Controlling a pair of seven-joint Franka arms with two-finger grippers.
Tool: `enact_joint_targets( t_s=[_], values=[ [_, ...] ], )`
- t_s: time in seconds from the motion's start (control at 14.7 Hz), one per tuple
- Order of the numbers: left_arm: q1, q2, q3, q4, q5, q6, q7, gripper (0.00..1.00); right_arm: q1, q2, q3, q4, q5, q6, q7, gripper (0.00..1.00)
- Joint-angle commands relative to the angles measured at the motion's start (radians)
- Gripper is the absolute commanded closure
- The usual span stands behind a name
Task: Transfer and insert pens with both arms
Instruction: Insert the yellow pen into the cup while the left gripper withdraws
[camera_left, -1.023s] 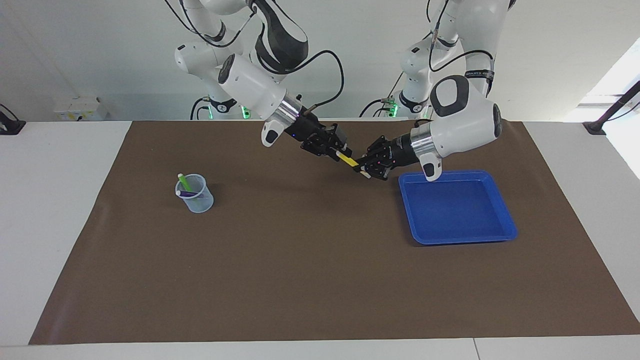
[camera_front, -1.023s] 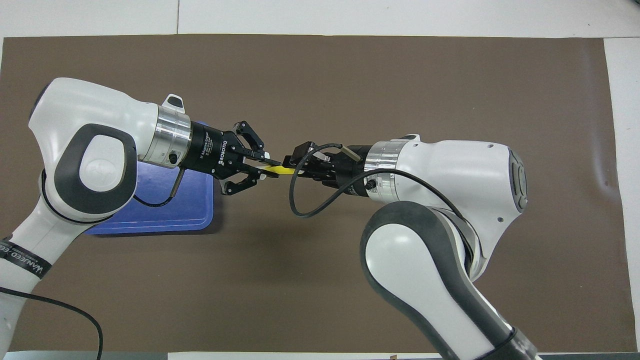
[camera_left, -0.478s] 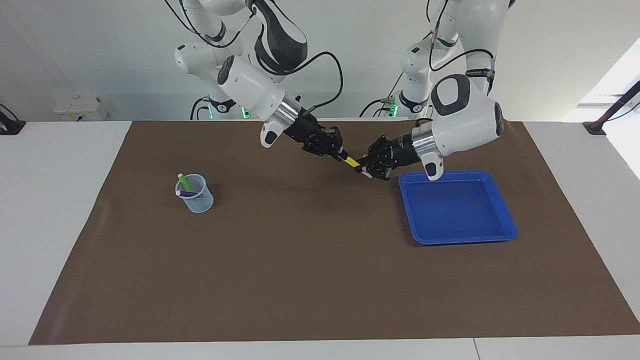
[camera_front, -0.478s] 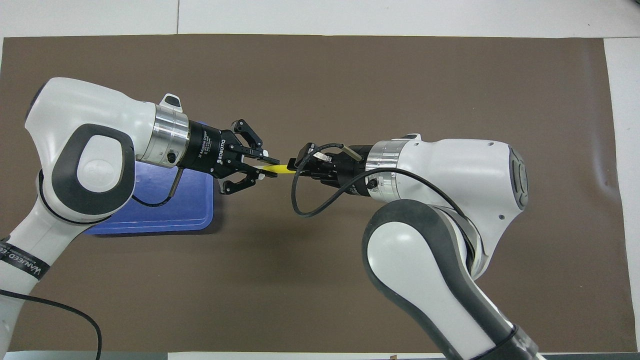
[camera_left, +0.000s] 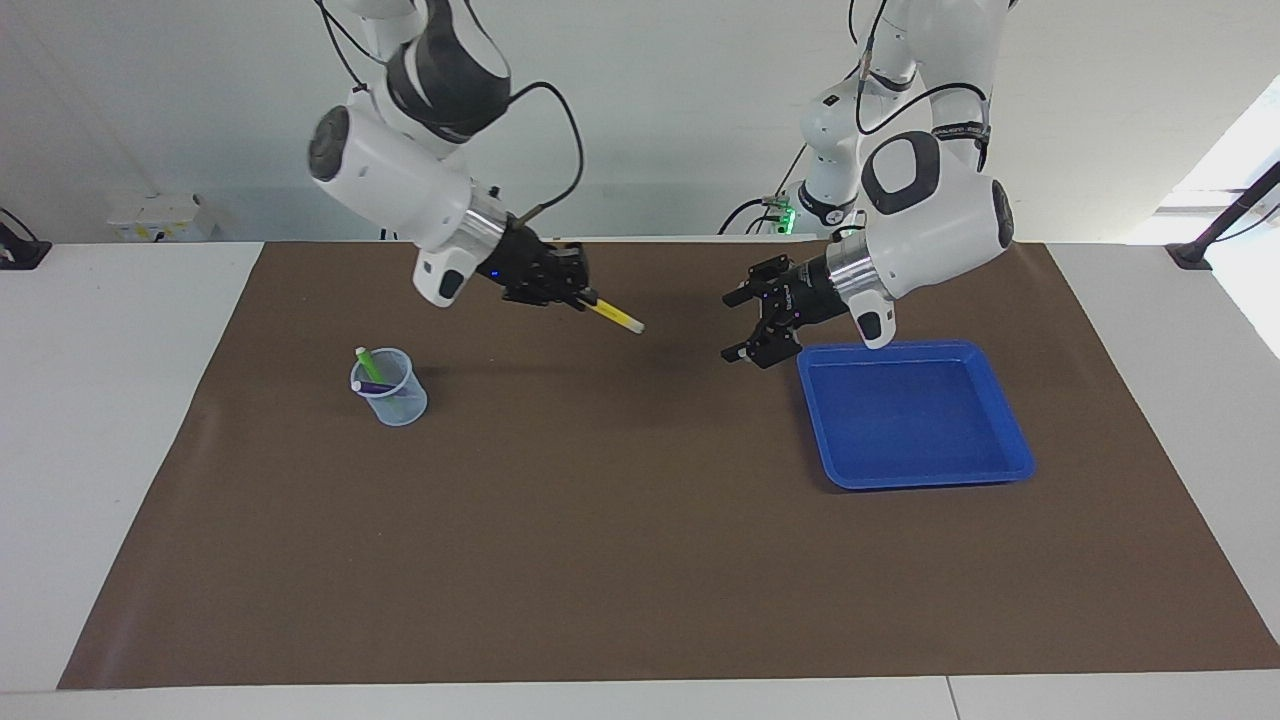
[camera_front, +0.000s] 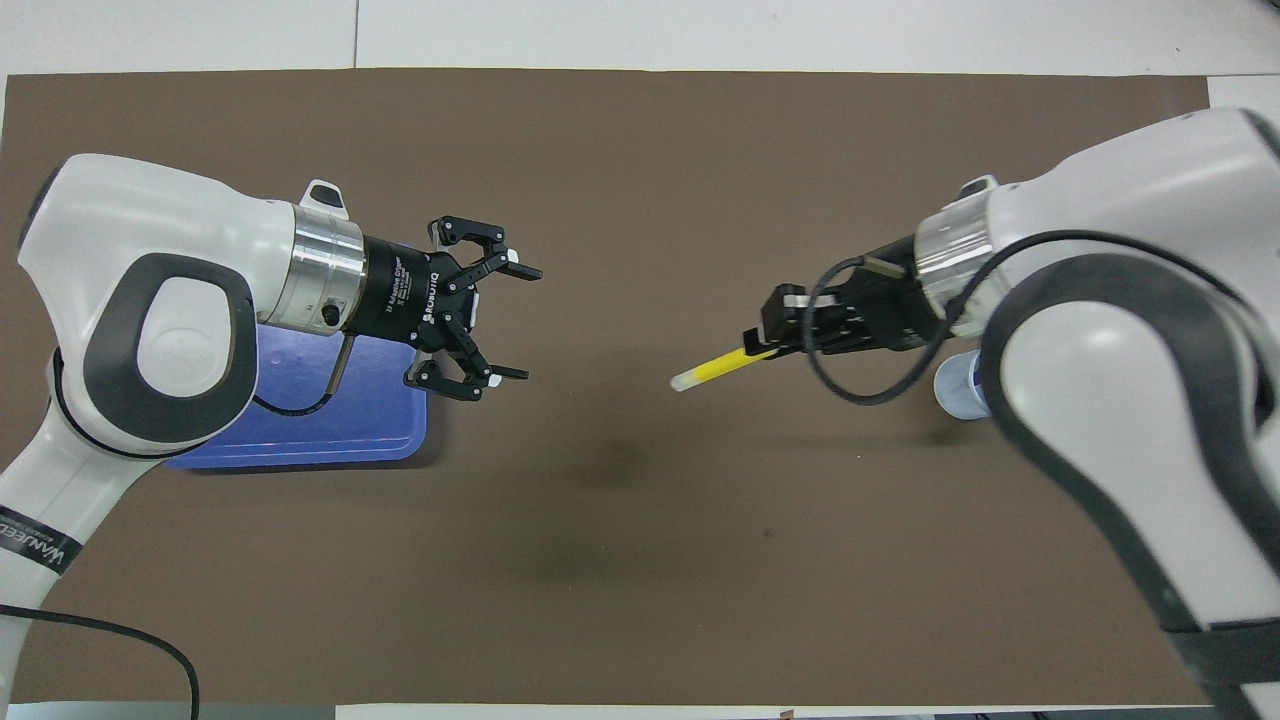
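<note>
In the facing view, your right gripper (camera_left: 582, 297) had its jaws clamped on the yellow pen (camera_left: 615, 316), which slanted down with its pale cap end free, up over the brown mat (camera_left: 640, 560) on the bench. Your left gripper (camera_left: 742, 327) hung with jaws spread wide and nothing in them, just beside the blue tray (camera_left: 1000, 410). The green pen (camera_left: 367, 364) and purple pen (camera_left: 378, 387) stood in the clear cup (camera_left: 392, 395) toward the right arm's end.

From overhead, the left gripper (camera_front: 520, 322) gaped over the mat by the tray (camera_front: 330, 440); the right gripper (camera_front: 760, 343) held the yellow pen (camera_front: 712, 369).
</note>
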Motion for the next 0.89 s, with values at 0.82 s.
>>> enact_joint_targets(
  t_s=[0.82],
  values=[
    [0.14,-0.014,0.007,0.04,0.727,-0.223,0.42,0.0,-0.146,-0.016,0.011,-0.083,-0.72,0.023,-0.808,1.0]
  ],
)
